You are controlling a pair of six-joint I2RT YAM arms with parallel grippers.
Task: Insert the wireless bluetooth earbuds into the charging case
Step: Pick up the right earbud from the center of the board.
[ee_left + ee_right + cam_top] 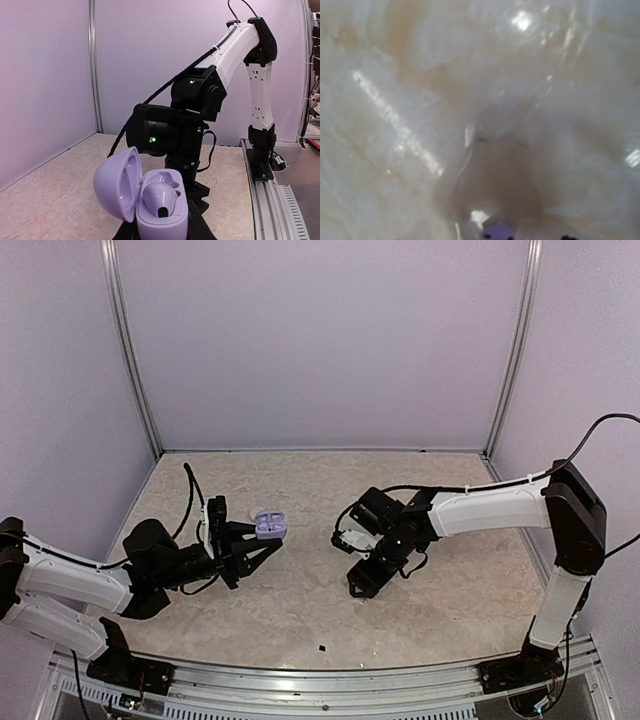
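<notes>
charging case (150, 220) lid open, clamped in left gripper (266, 537) | one earbud (160, 197) seated, well beside it looks empty | lilac speck (497, 233) at right gripper (357, 589) tips, possibly second earbud, grip unreadable | judged about half done

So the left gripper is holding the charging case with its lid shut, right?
Not quite: the lid is open, not shut. The left wrist view shows it swung back to the left of the charging case, with one earbud seated inside. The rest holds: the left gripper is holding the case.
</notes>
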